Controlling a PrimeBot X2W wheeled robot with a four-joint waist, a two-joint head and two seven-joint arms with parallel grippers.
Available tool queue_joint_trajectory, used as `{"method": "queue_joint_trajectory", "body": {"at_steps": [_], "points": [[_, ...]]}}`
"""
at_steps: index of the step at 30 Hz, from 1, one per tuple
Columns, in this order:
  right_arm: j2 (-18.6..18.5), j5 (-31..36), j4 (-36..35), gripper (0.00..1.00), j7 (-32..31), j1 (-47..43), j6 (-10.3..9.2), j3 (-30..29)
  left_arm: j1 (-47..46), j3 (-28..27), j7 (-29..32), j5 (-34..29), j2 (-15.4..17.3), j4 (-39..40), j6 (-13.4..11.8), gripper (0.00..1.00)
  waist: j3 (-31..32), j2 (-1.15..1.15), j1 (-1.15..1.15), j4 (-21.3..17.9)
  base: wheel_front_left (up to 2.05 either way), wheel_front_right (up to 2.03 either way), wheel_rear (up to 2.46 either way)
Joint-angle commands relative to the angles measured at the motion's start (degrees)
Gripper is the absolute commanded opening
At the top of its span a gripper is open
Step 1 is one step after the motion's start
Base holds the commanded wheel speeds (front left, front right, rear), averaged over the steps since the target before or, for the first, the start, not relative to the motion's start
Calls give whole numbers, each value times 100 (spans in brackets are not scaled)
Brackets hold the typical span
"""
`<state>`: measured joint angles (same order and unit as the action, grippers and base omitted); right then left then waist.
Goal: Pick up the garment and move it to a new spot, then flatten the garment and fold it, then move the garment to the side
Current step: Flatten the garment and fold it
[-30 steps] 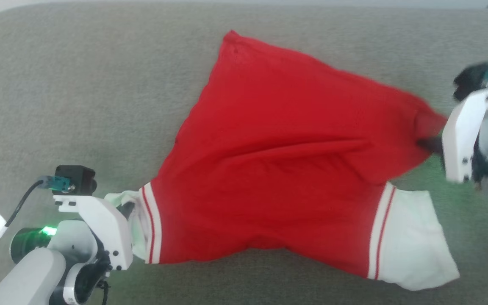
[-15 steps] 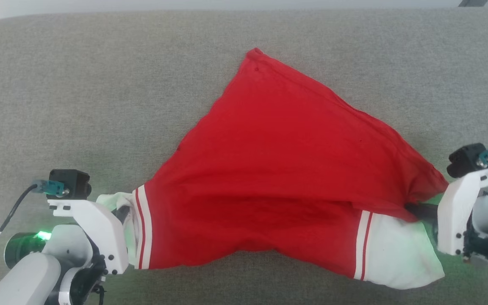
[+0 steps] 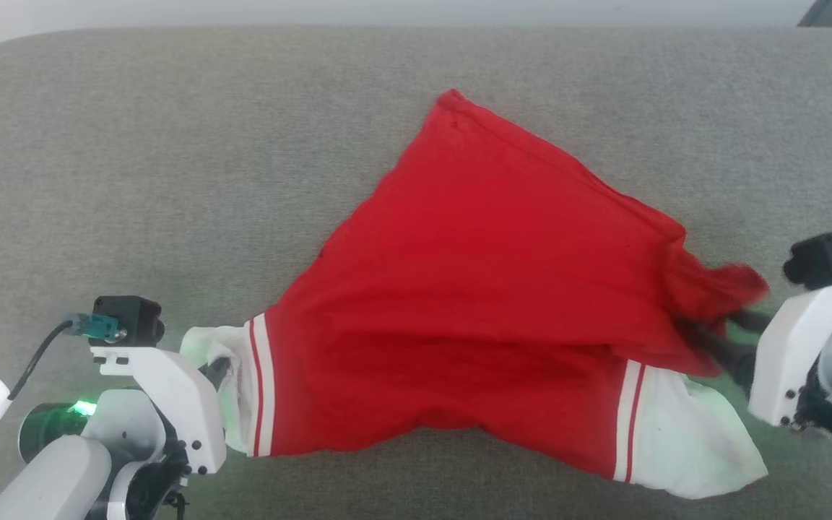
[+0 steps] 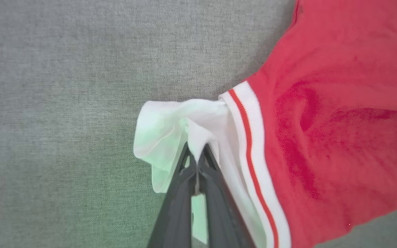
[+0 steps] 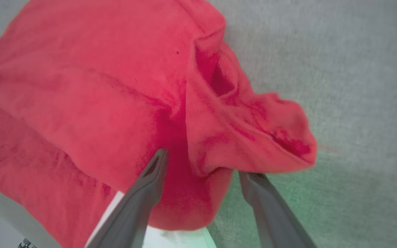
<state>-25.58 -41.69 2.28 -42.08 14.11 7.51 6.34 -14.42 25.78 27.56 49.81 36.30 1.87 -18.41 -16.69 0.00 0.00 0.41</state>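
Since half a second ago the right gripper has spread its two fingers. The red hem corner it pinched then now sits loose and bunched at their tips, blurred in the head view. The right wrist view shows those two dark fingers well apart, with a fold of red cloth drooping between them and nothing clamped. The one garment lies on the grey fabric surface, its red body spread in a rough triangle with one corner pointing away from the robot. Both of its white sleeves lie on the near side. The left sleeve is crumpled, and the left gripper has its fingers pressed together on a pinch of that white cloth. The right sleeve lies flatter, partly under the dropped red corner. Each sleeve joins the red through one white band with a thin red stripe.
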Motion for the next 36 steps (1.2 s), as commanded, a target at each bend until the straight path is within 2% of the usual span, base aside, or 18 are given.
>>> {"method": "queue_joint_trajectory", "body": {"at_steps": [1, 7, 14, 20, 28, 33, 36], "points": [[52, 84, -287, 100, -73, 28, -4, -121, 50, 16, -30, 14, -7, 14, 2, 0, 41, 0, 0, 66, 0, 0, 0], [194, 337, -804, 100, -241, 397, -4, -356, 10, 93, -41, -2, -85, 26, 49, 0, 36, 0, 0, 314, 0, 0, 0], [208, 434, -572, 100, 36, 1200, -5, -126, -177, 287, -62, -74, -273, 10, 168, 0, -114, 0, 0, 712, 0, 0, 0], [18, 538, 309, 100, 464, 2169, -3, 304, -477, 553, -81, -191, -576, -84, 339, 0, -362, 0, 0, 1304, 0, 0, 0], [-341, 596, 1998, 100, 724, 3476, -3, 1051, -944, 931, -201, -271, -1147, -501, 693, 0, -752, 0, 0, 2133, 0, 0, 0], [-491, 522, 3008, 100, 519, 4125, -4, 1699, -1102, 1038, -331, -243, -1407, -814, 864, 0, -909, 0, 0, 2455, 0, 0, 0], [-540, 371, 3550, 100, 30, 4329, -4, 2146, -1140, 1078, -390, -200, -1505, -980, 948, 0, -958, 0, 0, 2565, 0, 0, 0]]}}
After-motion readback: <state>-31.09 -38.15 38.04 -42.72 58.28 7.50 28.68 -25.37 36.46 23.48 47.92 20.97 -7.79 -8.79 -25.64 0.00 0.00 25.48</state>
